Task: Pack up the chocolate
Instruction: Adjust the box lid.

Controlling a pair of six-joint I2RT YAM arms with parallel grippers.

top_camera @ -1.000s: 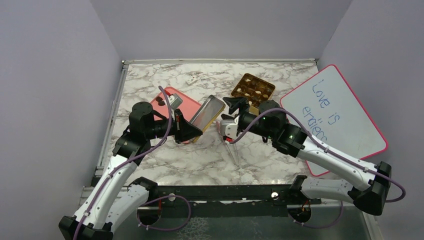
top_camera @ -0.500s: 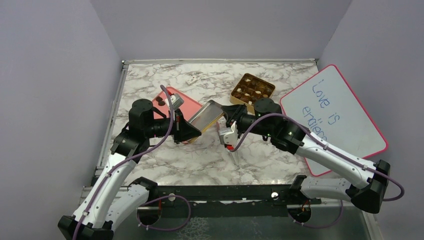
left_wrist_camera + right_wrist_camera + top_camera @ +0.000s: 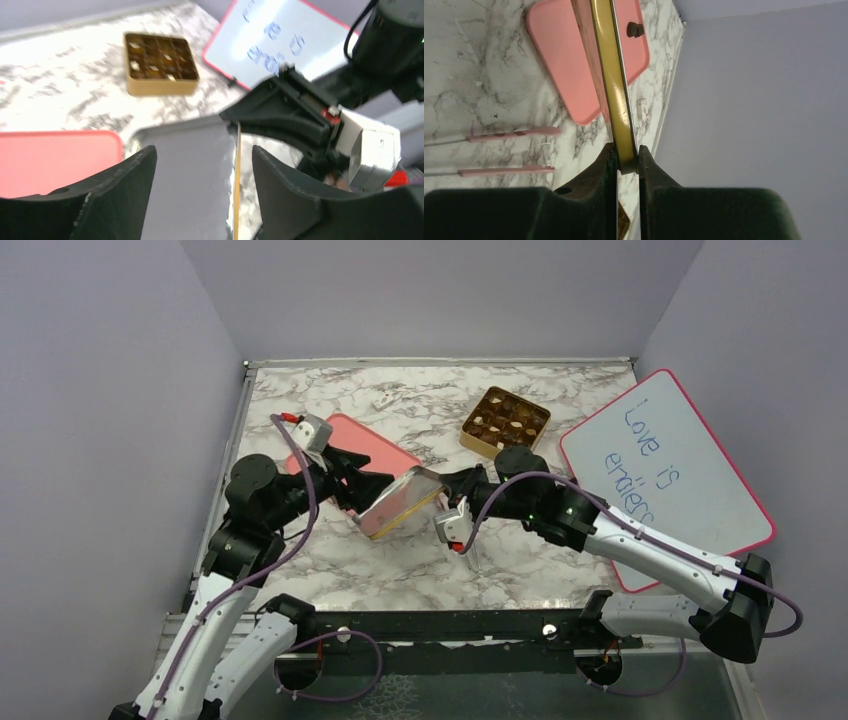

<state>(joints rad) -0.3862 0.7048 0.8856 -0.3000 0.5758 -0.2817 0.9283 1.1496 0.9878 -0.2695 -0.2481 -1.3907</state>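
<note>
Toward the marble table's (image 3: 330, 565) left edge the pink tray (image 3: 375, 450) is lying, with the tilted gold lid (image 3: 400, 502) hanging over its near corner. The right gripper (image 3: 625, 150) is clamping only the lid's thin rim while the left gripper (image 3: 202, 155) is standing spread, apparently not touching it, so the lid is risking a pivot or slip. Chocolate (image 3: 492, 426) is sitting in the gold box (image 3: 477, 413) near the far edge. Two dark pieces are lying on the tray, where a dropped lid could strike them.

White-and-grey marble-pattern table (image 3: 420, 560) carries: flat pink rounded-corner tray (image 3: 378, 447) left of centre; square gold box with gridded compartments (image 3: 480, 445) toward the far side, well apart from the tray; pink-framed whiteboard with blue handwriting (image 3: 680, 470) at right (flat or propped, can't tell); thin pink tweezers (image 3: 514, 133) front-centre; small white scrap (image 3: 383, 400) far side.
</note>
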